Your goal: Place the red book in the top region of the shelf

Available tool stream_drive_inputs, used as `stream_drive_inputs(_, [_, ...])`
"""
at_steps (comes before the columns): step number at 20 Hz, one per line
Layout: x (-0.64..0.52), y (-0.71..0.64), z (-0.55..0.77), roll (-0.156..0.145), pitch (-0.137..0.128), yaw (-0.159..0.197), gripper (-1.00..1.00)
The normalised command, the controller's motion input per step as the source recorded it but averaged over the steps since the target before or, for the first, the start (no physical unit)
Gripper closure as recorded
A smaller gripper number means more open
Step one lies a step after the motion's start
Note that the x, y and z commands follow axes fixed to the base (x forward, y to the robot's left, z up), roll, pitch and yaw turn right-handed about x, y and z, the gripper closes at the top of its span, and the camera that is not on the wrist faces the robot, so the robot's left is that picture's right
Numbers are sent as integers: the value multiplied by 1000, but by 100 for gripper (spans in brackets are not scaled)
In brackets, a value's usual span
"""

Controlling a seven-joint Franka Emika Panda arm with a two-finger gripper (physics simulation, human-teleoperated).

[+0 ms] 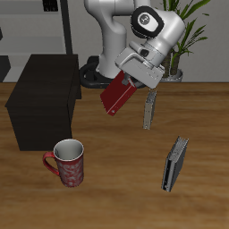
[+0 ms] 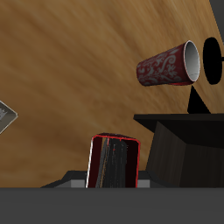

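We see the claw [image 1: 126,83] pinching the red book [image 1: 116,95], lifted clear of the bench [image 1: 107,179] at upper centre of the exterior frame, tilted, apart from the shelf [image 1: 43,98] at frame left. The fingertips are mostly hidden behind the book and wrist housing, so the contact line is hard to read. In the wrist view we get only the book's end [image 2: 114,162], page edges dark, part of it hidden by the gripper's housing.

One grey book [image 1: 149,111] stands upright near the held one, another [image 1: 174,164] at lower right. Patterned red mug [image 1: 69,163] sits at lower left. Bench is wood grain. Behind: grey rack [image 1: 40,27] upper left, potted plant [image 1: 183,36] upper right, both cropped.
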Motion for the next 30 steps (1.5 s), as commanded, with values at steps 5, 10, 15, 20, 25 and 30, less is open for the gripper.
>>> stream_drive_inputs(5, [-43,141,24,-48,-32,-3,100])
stream_drive_inputs(10, [35,-264,-9,-90,58,-46,100])
stream_drive_inputs(15, [23,-378,56,-109,-11,-45,100])
stream_drive_inputs(20, [20,-275,-37,-53,33,-17,100])
stream_drive_inputs(25, [42,-224,53,-51,-8,-24,100])
stream_drive_inputs(30, [60,-175,19,-44,-5,-11,100])
